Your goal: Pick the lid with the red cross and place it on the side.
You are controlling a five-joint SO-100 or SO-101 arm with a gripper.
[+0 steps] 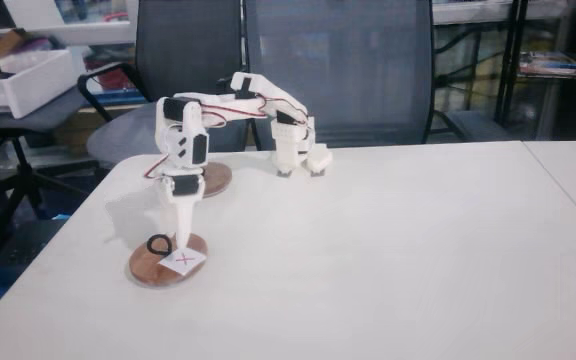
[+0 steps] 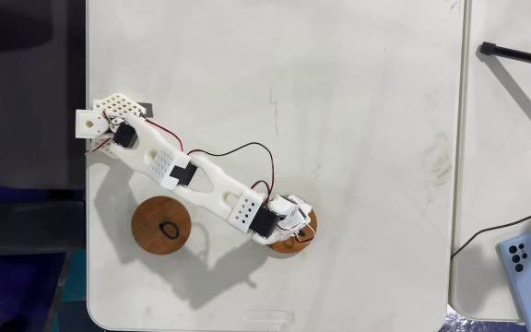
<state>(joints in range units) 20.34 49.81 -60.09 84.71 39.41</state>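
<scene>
The hand (image 1: 178,240) touches the brown red-cross lid (image 1: 168,263) near its black loop.

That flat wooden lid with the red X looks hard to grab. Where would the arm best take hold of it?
By the black loop handle, I'd judge, coming straight down from above. The lid is a thin disc lying flat on the table, so its rim gives little to pinch, while the loop stands up from its top. The end effector hangs right over it in both fixed views; I can't tell whether it is open.
</scene>
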